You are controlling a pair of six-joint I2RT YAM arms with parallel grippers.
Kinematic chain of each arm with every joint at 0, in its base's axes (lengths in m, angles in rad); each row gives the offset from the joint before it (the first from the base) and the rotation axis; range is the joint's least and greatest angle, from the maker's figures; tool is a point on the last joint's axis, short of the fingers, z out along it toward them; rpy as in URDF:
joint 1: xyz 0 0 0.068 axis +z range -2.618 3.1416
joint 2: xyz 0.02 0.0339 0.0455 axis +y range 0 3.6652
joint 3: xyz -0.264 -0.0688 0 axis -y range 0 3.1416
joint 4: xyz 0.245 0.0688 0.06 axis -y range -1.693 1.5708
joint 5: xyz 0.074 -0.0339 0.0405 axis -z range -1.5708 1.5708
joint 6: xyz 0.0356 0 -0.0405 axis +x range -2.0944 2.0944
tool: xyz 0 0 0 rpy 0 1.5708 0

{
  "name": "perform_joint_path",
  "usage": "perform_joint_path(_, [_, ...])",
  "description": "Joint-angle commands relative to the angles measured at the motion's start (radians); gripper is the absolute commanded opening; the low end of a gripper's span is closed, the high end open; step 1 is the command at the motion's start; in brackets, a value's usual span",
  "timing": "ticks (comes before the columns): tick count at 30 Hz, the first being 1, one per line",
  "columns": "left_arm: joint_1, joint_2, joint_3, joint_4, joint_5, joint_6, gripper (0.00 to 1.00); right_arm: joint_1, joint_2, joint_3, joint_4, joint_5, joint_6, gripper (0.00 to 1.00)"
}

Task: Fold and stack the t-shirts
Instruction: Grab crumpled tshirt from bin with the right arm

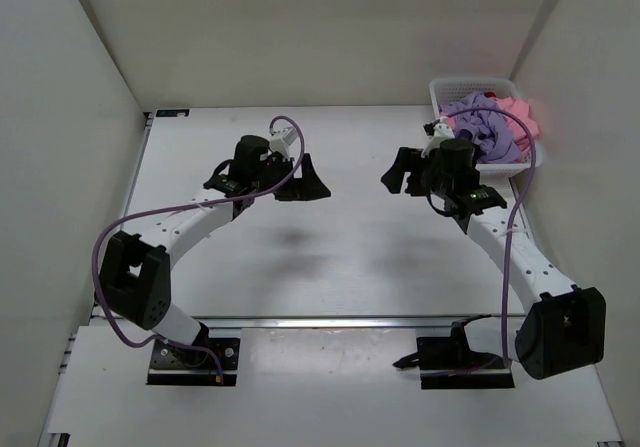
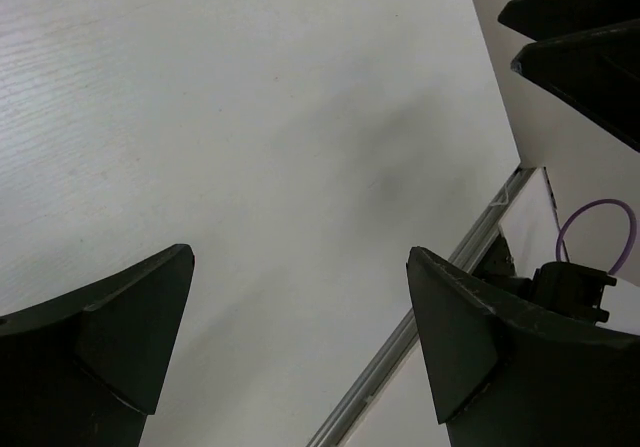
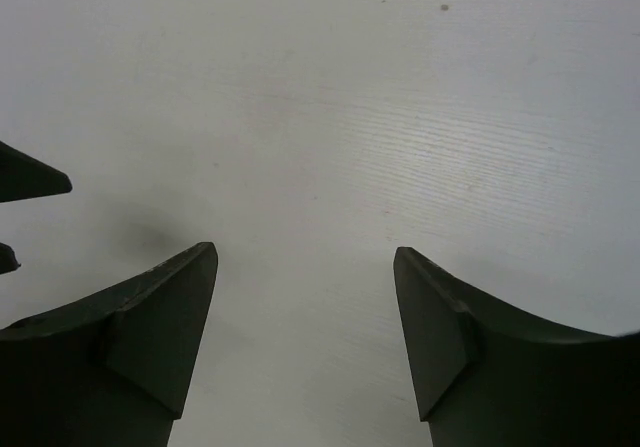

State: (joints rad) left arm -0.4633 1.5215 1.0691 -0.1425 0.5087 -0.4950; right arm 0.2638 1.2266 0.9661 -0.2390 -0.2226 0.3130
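The t-shirts lie bunched in a white lattice basket (image 1: 438, 94) at the back right of the table. A lavender one (image 1: 488, 132) is on top, a pink one (image 1: 522, 115) lies behind it, and a sliver of dark red (image 1: 492, 95) shows at the far side. My left gripper (image 1: 305, 182) (image 2: 300, 255) hovers open over bare table left of centre, pointing right. My right gripper (image 1: 395, 172) (image 3: 304, 250) hovers open just in front of the basket, pointing left. Neither holds anything, and their tips face each other across a gap.
The white table (image 1: 350, 257) is enclosed by white walls at the back and on both sides. An aluminium rail (image 2: 420, 327) marks its near edge. The right gripper's fingers (image 2: 580, 47) show in the left wrist view. The left gripper's fingers (image 3: 25, 179) show in the right wrist view.
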Motion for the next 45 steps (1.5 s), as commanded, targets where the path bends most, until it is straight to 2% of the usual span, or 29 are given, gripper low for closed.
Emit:
perform_joint_path(1, [-0.003, -0.012, 0.026, 0.038, 0.049, 0.006, 0.98, -0.038, -0.042, -0.001, 0.035, -0.024, 0.004, 0.7])
perform_joint_path(2, [0.003, -0.014, 0.008, 0.049, 0.065, 0.003, 0.99, -0.044, -0.036, 0.014, 0.032, -0.03, 0.005, 0.66])
perform_joint_path(6, [-0.014, -0.034, -0.009, 0.055, 0.062, 0.018, 0.98, -0.089, 0.002, 0.06, 0.004, -0.025, 0.009, 0.37])
perform_joint_path(8, [-0.028, -0.034, -0.023, 0.052, 0.03, 0.01, 0.98, -0.103, 0.034, 0.106, -0.022, 0.003, 0.006, 0.14])
perform_joint_path(10, [-0.038, -0.04, -0.05, 0.114, 0.06, -0.011, 0.98, -0.12, 0.053, 0.134, -0.031, 0.038, 0.009, 0.01])
perform_joint_path(11, [-0.041, -0.035, -0.07, 0.127, 0.066, -0.034, 0.99, -0.127, 0.071, 0.154, -0.04, 0.042, 0.015, 0.0])
perform_joint_path(13, [-0.083, -0.034, -0.083, 0.123, 0.054, -0.028, 0.92, -0.143, 0.091, 0.175, -0.02, 0.071, 0.012, 0.0])
perform_joint_path(14, [-0.09, -0.029, -0.086, 0.13, 0.048, -0.031, 0.71, -0.155, 0.108, 0.187, -0.014, 0.074, 0.012, 0.06])
perform_joint_path(15, [-0.107, -0.032, -0.11, 0.161, 0.048, -0.04, 0.62, -0.175, 0.132, 0.203, -0.016, 0.092, 0.003, 0.09])
perform_joint_path(16, [-0.119, -0.035, -0.119, 0.178, 0.045, -0.05, 0.44, -0.185, 0.136, 0.226, -0.016, 0.116, 0.005, 0.16])
perform_joint_path(17, [-0.126, -0.038, -0.129, 0.182, 0.041, -0.045, 0.35, -0.21, 0.16, 0.249, -0.014, 0.118, 0.006, 0.21])
perform_joint_path(18, [-0.139, -0.046, -0.152, 0.196, 0.03, -0.057, 0.32, -0.237, 0.175, 0.259, -0.014, 0.127, 0.006, 0.25])
perform_joint_path(20, [-0.162, -0.049, -0.178, 0.237, 0.03, -0.071, 0.34, -0.262, 0.201, 0.278, 0.024, 0.12, 0.026, 0.39])
perform_joint_path(22, [-0.167, -0.046, -0.192, 0.26, 0.06, -0.094, 0.39, -0.334, 0.234, 0.279, 0.039, 0.115, 0.044, 0.46])
perform_joint_path(24, [-0.178, -0.043, -0.204, 0.282, 0.083, -0.114, 0.43, -0.354, 0.284, 0.301, 0.056, 0.132, 0.055, 0.49])
perform_joint_path(26, [-0.198, -0.053, -0.216, 0.27, 0.044, -0.1, 0.47, -0.362, 0.33, 0.319, 0.072, 0.164, 0.052, 0.53])
perform_joint_path(30, [-0.225, -0.06, -0.234, 0.273, 0.034, -0.094, 0.54, -0.382, 0.445, 0.377, 0.086, 0.173, 0.072, 0.53])
perform_joint_path(39, [-0.25, -0.05, -0.281, 0.31, 0.053, -0.116, 0.54, -0.388, 0.674, 0.615, 0.041, 0.22, 0.075, 0.54])
perform_joint_path(45, [-0.195, -0.076, -0.284, 0.267, 0.051, -0.083, 0.55, -0.393, 0.777, 0.735, -0.02, 0.273, 0.077, 0.54])
